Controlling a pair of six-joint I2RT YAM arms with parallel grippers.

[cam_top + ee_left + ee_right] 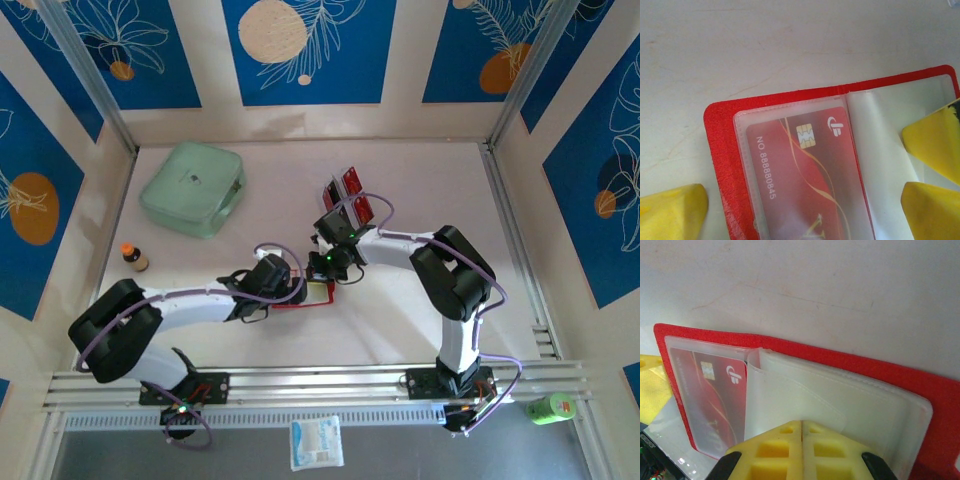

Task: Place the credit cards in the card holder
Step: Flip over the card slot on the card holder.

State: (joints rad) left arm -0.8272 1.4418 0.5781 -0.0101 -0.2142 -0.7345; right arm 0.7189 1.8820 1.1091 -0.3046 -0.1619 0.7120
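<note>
The red card holder (312, 297) lies open on the table between the two arms. In the left wrist view one red credit card (805, 170) with a gold chip sits inside a clear sleeve of the card holder (720, 150). My left gripper (802, 215) is open and straddles that card, one yellow finger on each side. My right gripper (801, 424) is shut, its tips resting on the clear sleeves of the card holder (865, 367), beside the sleeved card (715, 395). More red credit cards (350, 192) stand in a clear rack behind the right gripper (338, 270).
A mint-green case (192, 188) lies at the back left. A small brown bottle (134, 258) stands by the left wall. A green bottle (550, 408) and a white packet (316, 442) lie beyond the near rail. The right gripper's yellow tip (935, 142) is close to my left finger.
</note>
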